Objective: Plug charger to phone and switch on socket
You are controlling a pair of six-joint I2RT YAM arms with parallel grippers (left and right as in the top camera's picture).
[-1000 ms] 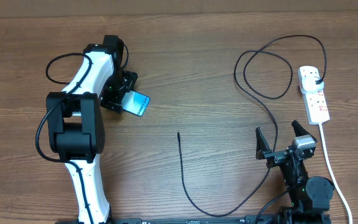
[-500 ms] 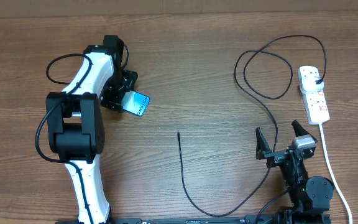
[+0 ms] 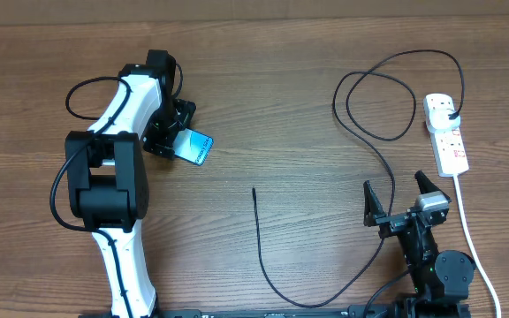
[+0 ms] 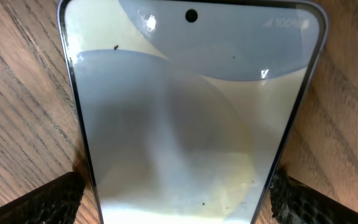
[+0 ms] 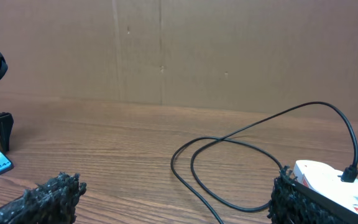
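Note:
The phone (image 3: pixel 193 146) has a lit blue-teal screen and sits at the left of the table between the fingers of my left gripper (image 3: pixel 177 141). In the left wrist view the phone (image 4: pixel 185 93) fills the frame, and the left gripper (image 4: pixel 176 193) is open around its two long edges. The charger (image 3: pixel 261 247) is a thin black cable; its free tip lies mid-table and its black plug sits in the socket (image 3: pixel 446 134), a white power strip at the right. My right gripper (image 3: pixel 396 193) is open and empty, near the table's front right.
The socket's white cord (image 3: pixel 467 230) runs down the right side past my right arm. The charger loops (image 5: pixel 229 140) in front of the right gripper (image 5: pixel 173 186), with the socket (image 5: pixel 319 177) at its right. A brown wall stands behind the table.

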